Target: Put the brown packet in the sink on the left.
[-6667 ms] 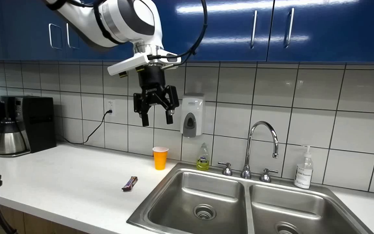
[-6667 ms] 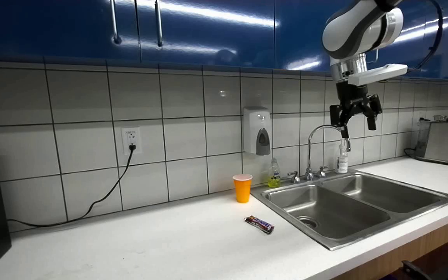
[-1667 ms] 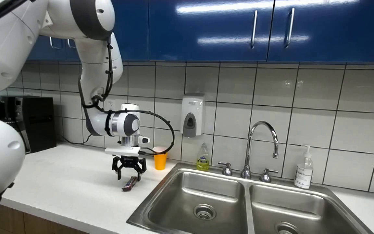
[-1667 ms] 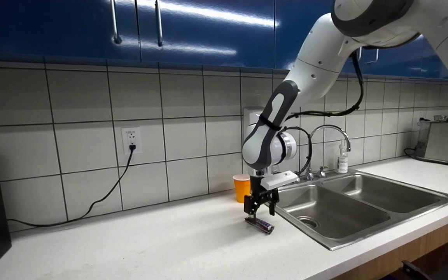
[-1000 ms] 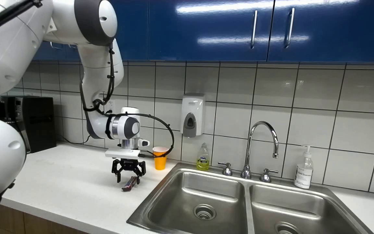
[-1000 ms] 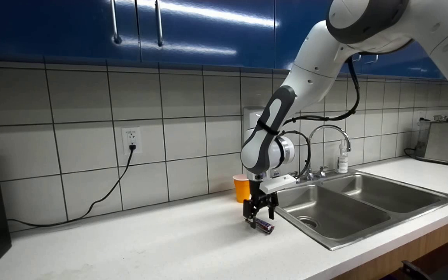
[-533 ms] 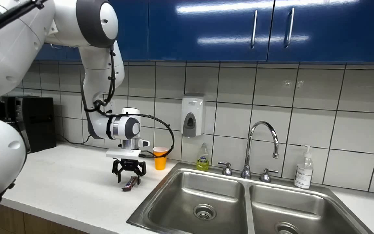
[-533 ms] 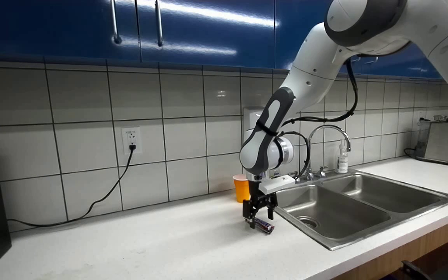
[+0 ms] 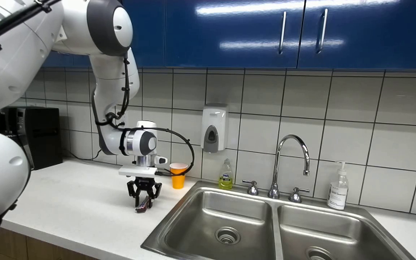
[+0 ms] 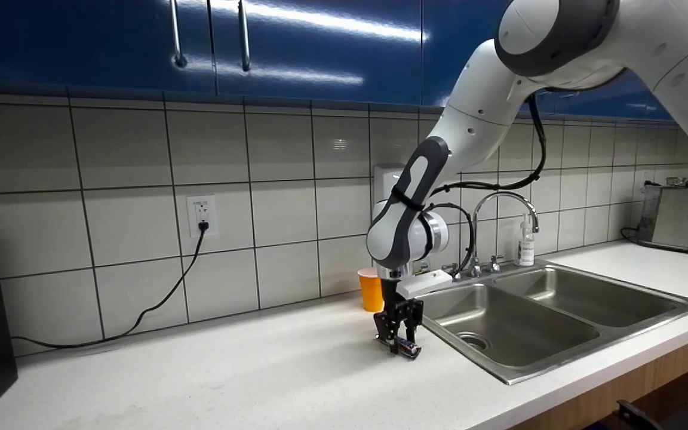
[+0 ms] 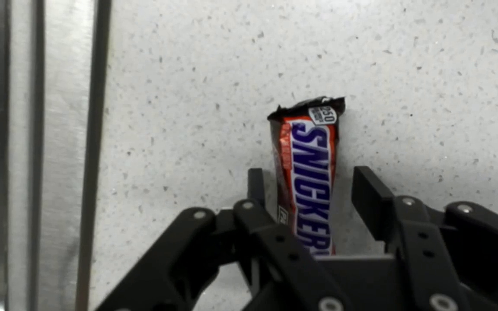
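In an exterior view, my black pincer [image 9: 143, 206] is low over a white counter [image 9: 81, 206], its two fingers spread, one left and one right of a brown packet [image 9: 143, 206] lying on the counter. To the right, apart from the packet, is a steel double sink [image 9: 276, 233]; its left basin [image 9: 193, 231] is the closer one. An orange cup [image 9: 178, 179] stands upright on the far side of the packet. Along the sink's far edge, left to right, are a bottle of yellow-green dish soap [image 9: 225, 179], a curved chrome faucet [image 9: 276, 168] and a clear pump bottle [image 9: 338, 191].

In an exterior view, my white arm [image 10: 481, 101] reaches in from the right and bends down to the counter. My fingers straddle the packet, one of them hiding part of its wrapper. At left, a black cord [image 10: 165, 298] hangs from a wall outlet [image 10: 202, 212].

In the wrist view, the packet lies lengthwise between my fingers, a strip of counter showing on each side of it. Purple letters read SNICKER, and my own parts hide its lower end (from up here, the sink's rim runs along the left).
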